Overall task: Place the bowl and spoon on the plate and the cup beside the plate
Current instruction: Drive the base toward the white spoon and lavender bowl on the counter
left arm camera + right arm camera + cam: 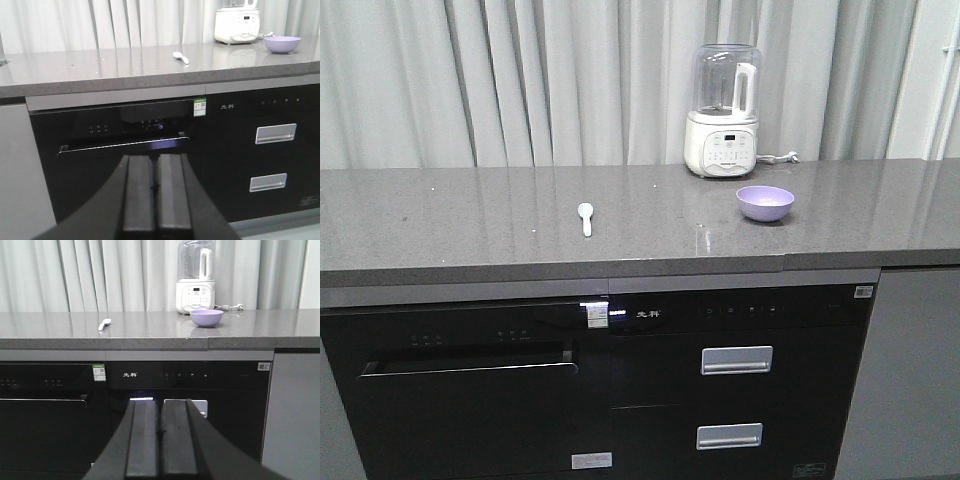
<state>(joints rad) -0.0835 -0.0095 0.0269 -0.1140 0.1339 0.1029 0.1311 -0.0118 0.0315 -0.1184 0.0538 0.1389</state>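
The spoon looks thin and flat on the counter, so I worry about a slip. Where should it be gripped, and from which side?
Grip the spoon by its straight handle, which points toward the front edge of the counter, scoop away. It lies flat, so come straight down from above, probably with the left tool, closing across the narrow handle.

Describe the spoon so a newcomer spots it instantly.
Look at the long grey countertop in front of the curtains. Left of the white blender and the purple bowl lies the spoon: the only small white utensil, lying flat, alone.
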